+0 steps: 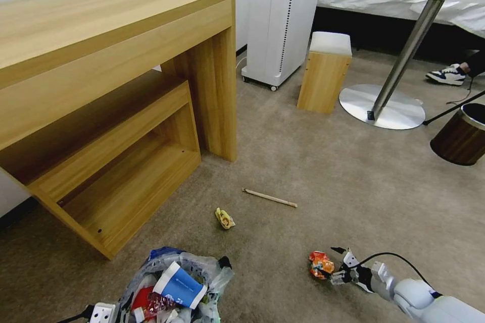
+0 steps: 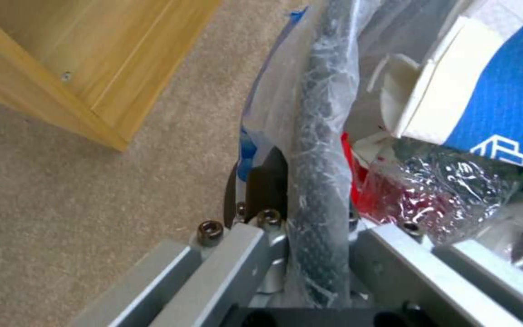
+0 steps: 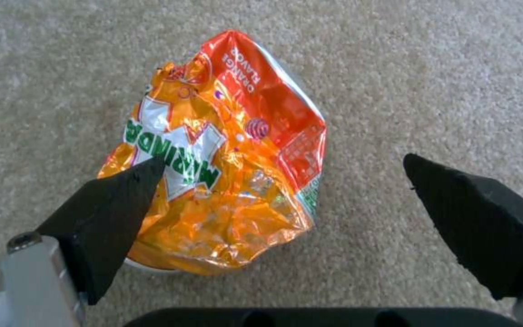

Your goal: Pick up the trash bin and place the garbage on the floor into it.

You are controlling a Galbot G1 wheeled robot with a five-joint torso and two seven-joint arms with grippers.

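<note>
The trash bin [image 1: 202,267], lined with a crinkly plastic bag, sits at the near left of the floor [image 1: 313,161]. It holds a blue-white carton [image 1: 179,286] and red wrappers [image 1: 151,304]. My left gripper [image 1: 113,313] is shut on the bin's dark rim [image 2: 319,172], one finger on each side. Among the garbage on the carpet, an orange wrapper [image 1: 321,265] lies right in front of my right gripper [image 1: 336,265]. That gripper [image 3: 284,161] is open just above the carpet. One finger [image 3: 110,218] overlaps the wrapper [image 3: 225,159] and the other stands clear beside it. A wooden stick [image 1: 269,198] and a yellow scrap [image 1: 224,218] lie farther out.
A wooden desk [image 1: 101,60] with a low shelf stands at the left. Farther back are a white appliance [image 1: 280,15], a small stool [image 1: 326,73] and a round table's metal base [image 1: 384,106]. A brown wood-look bin [image 1: 462,133] stands at the right edge.
</note>
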